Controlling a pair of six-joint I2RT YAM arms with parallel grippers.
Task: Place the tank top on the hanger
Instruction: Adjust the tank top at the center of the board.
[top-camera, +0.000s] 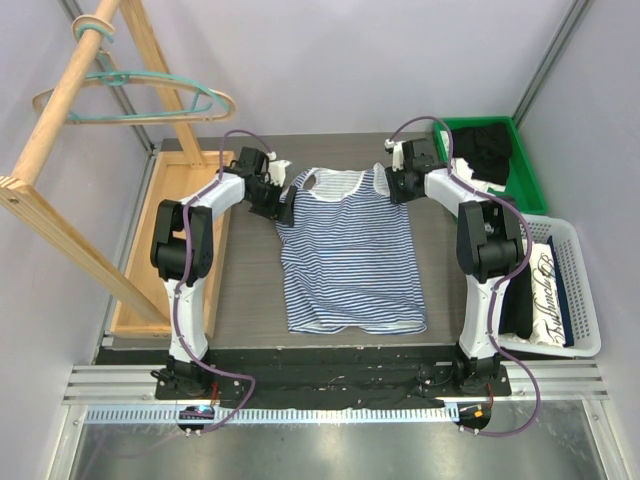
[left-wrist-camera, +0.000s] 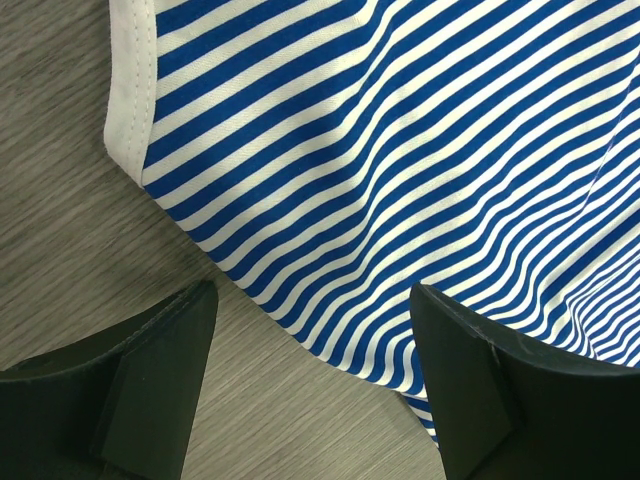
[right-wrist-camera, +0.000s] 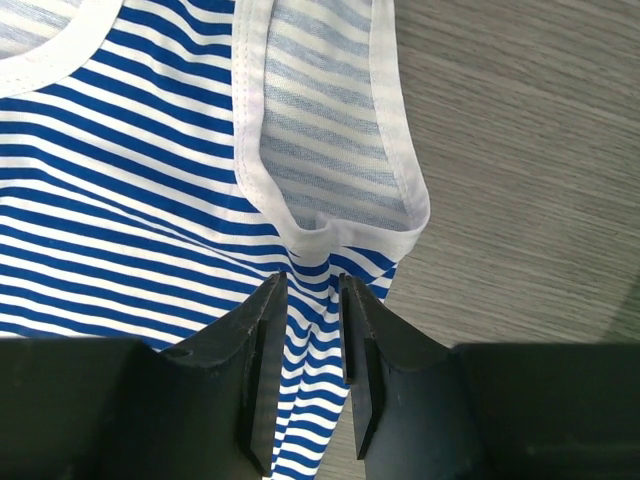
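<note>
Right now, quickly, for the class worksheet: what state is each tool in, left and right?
Left tool: open, holding nothing.
Right tool: partly open, closing on the tank top.

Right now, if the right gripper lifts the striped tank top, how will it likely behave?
Probably floppy: the tank top bunches into folds at the right gripper. Likely light: thin fabric lying flat. It would probably sag from that one pinch.

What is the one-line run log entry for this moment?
left gripper: open, straddling tank top edge | right gripper: closing on tank top below armhole | hanger: on rack | tank top: flat on table
</note>
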